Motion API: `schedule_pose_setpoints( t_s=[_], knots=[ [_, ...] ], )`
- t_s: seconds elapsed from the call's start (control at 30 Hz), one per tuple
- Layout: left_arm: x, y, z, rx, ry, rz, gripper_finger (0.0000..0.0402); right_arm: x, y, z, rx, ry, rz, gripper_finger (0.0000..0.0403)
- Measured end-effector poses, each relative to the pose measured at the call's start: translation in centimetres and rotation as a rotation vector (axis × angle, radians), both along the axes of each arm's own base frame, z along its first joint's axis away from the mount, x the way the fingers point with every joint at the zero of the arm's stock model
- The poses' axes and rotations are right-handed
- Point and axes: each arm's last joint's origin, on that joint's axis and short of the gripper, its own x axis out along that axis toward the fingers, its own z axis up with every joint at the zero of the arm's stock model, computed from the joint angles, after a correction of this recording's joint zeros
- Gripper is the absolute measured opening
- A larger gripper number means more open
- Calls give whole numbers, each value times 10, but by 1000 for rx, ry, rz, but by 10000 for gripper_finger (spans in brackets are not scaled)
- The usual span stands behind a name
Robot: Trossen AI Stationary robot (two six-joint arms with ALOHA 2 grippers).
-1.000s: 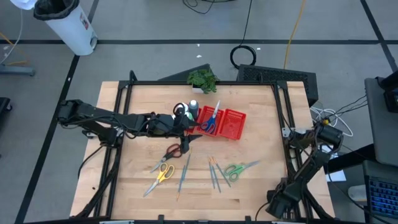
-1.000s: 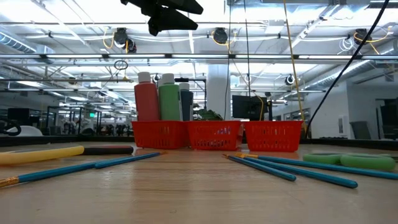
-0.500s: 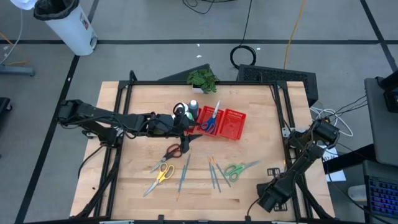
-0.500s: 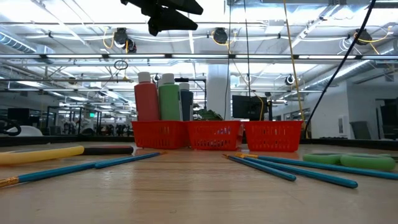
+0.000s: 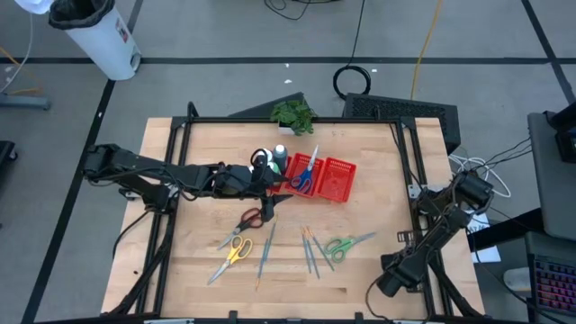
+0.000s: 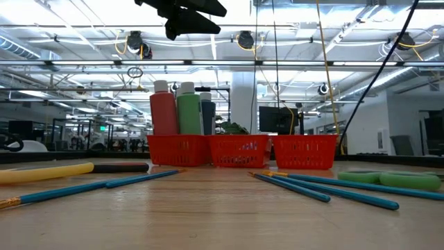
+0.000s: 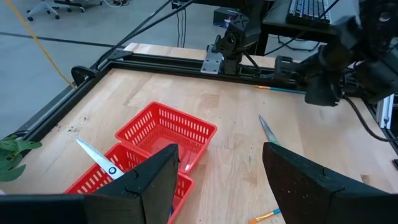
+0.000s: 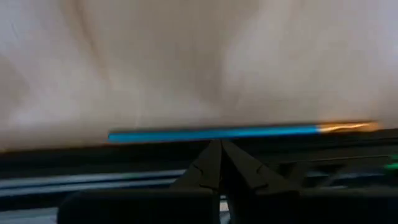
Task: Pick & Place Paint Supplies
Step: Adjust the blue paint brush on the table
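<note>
The red mesh tray (image 5: 331, 180) stands at the table's middle, with paint bottles (image 6: 177, 107) in its left part and blue-handled scissors (image 5: 304, 178) in the middle part. On the table lie red scissors (image 5: 250, 218), yellow scissors (image 5: 236, 250), green scissors (image 5: 340, 245) and thin brushes (image 5: 310, 250). My left gripper (image 5: 270, 196) hangs open above the table beside the tray, nothing between its fingers (image 7: 149, 186). Over the near right corner my right gripper (image 5: 385, 284) is shut, its tips (image 8: 221, 152) just short of a blue brush (image 8: 211, 133) lying beside the edge rail.
A small potted plant (image 5: 292, 113) stands at the far edge. Black frame rails (image 5: 409, 180) run along the table's sides. Bare wood shows at the far right and near the front edge.
My right gripper, still shut, has swung from the near right corner a little toward the table's left, risen slightly and tipped. My left arm and the things on the table have kept still.
</note>
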Motion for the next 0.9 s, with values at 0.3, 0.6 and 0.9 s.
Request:
schedule_pose_setpoints(
  t_s=[0.3, 0.6, 0.9],
  knots=[
    [0, 0, 0, 0, 0, 0, 241, -14, -9, -30, 79, 8, -37, 0],
    [0, 0, 0, -1, -1, 0, 241, 14, -12, -17, 39, -133, -2, 0],
    [0, 0, 0, -1, -1, 0, 241, 35, -26, -14, -80, -282, 15, 0]
  ],
)
